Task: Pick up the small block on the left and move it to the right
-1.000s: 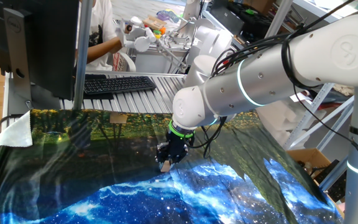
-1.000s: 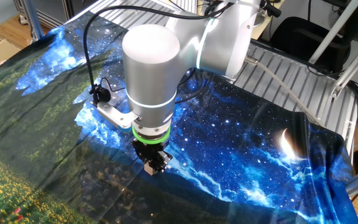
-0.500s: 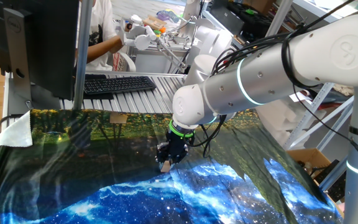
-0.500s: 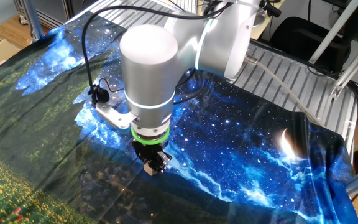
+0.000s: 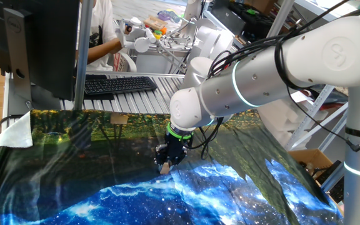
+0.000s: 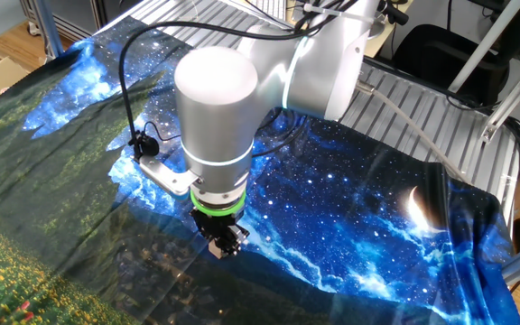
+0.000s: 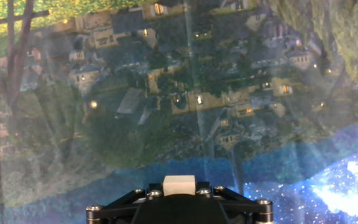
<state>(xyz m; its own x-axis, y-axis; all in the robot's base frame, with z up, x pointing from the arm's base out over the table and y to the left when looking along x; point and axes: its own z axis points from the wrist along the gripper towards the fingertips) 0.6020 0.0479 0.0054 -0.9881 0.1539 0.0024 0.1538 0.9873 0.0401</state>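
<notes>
I am seeing the hand (image 5: 165,166) clamping the small block (image 7: 179,185) between its fingertips, holding it low over the printed cloth (image 6: 377,208) near the middle of the desk (image 6: 431,117).

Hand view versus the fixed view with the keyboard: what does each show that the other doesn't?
Only the hand view: the block's pale top face seen close, seated at the claw's tip, and the village print on the cloth below.

Only the fixed view: the arm, a keyboard, a monitor and a person's arm behind the table.

Both: the claw shut on the block, low over the printed cloth.
</notes>
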